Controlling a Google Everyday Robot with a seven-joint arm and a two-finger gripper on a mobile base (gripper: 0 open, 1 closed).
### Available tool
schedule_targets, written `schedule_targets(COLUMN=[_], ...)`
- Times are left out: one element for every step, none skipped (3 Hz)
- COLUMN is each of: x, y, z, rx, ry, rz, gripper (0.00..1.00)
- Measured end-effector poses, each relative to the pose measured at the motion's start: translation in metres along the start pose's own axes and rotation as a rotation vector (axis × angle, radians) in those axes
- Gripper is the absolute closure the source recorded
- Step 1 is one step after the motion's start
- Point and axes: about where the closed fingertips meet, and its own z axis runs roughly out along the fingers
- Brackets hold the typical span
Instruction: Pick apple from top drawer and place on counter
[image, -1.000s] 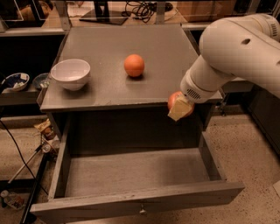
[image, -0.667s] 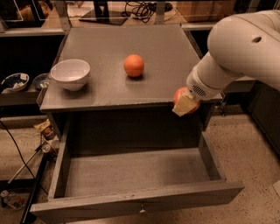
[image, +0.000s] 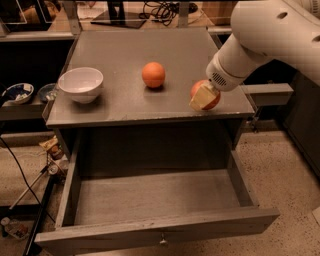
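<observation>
The gripper (image: 204, 97), at centre right, is clenched on the apple (image: 209, 93), right at the counter (image: 120, 55) near its front right corner. A smooth orange (image: 153, 75) lies left of it, apart; a glossy white bowl (image: 80, 84) sits at the left edge. The matte grey drawer (image: 150, 197) stands open across the lower frame, small metal knob (image: 162, 241) on its front.

Bulky white arm (image: 270, 35) (ribbed wrist collar) ending in a cream pincer (image: 201, 99).
</observation>
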Motion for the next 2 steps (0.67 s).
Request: schedule_targets(x=[-0.0021, -0.0096], y=[-0.0015, -0.0058], z=[-0.0017, 0.0056], rx=[0.003, -0.020], ry=[-0.005, -0.018], rz=[0.000, -0.018], gripper=[1.00, 1.00])
